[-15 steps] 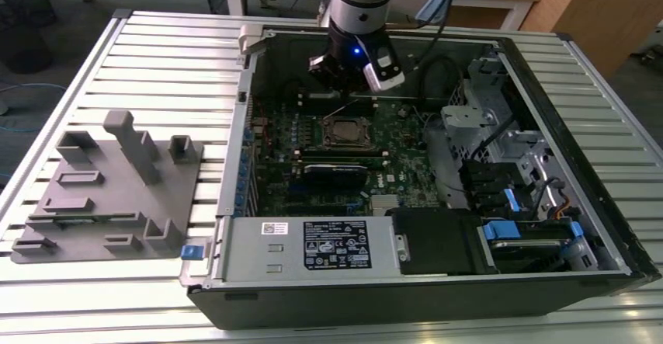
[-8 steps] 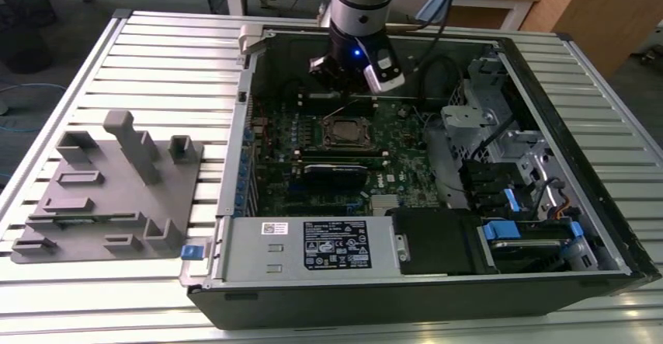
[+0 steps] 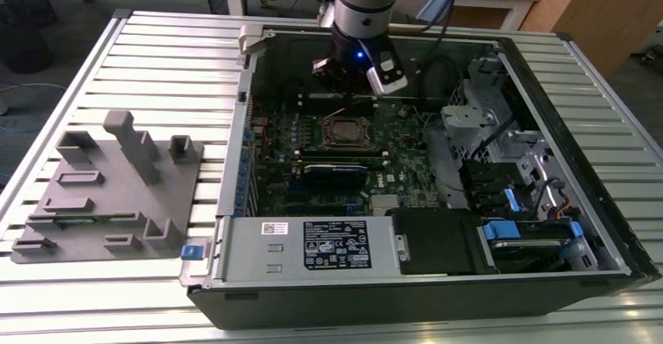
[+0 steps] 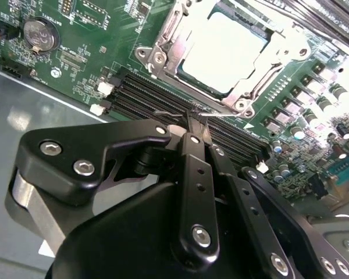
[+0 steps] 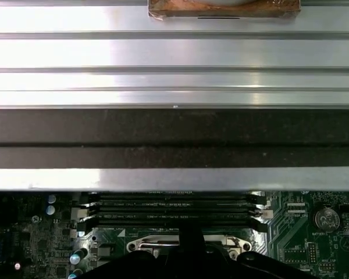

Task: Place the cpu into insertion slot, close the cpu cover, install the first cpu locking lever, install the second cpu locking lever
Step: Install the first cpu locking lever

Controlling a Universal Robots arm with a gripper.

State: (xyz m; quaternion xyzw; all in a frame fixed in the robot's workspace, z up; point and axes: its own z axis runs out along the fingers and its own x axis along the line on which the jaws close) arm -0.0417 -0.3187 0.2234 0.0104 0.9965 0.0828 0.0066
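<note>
Lying on a slatted table (image 3: 83, 57), the open case (image 3: 414, 301) is taking most of the exterior view, and the arm (image 3: 362, 2) is reaching down into it over the green board (image 3: 278, 192). At the exterior view's left a grey fixture (image 3: 104, 189) is standing on the table, well apart from the work.

In the second wrist view the slot (image 4: 154, 58) is sitting just beside the black memory slots (image 4: 145, 99). The cover (image 4: 259, 78) is seeming lowered, its frame lying around the cpu (image 4: 221, 49), which is resting flat inside the slot.

The gripper (image 4: 193, 119) is hovering over the memory slots, near the edge of the slot, with its fingers pressed together. A thin wire lever (image 4: 168, 114) is passing right at the tips, but I cannot tell if they are pinching it or only touching it. So I am judging that the cpu and cover steps are done and the lever work is in hand.

The lever is probably light, stiff and springy, also smooth, so it may be slipping out. Its free end is looking like the better place to hold. The cpu is fragile and is needing no more touch.
</note>
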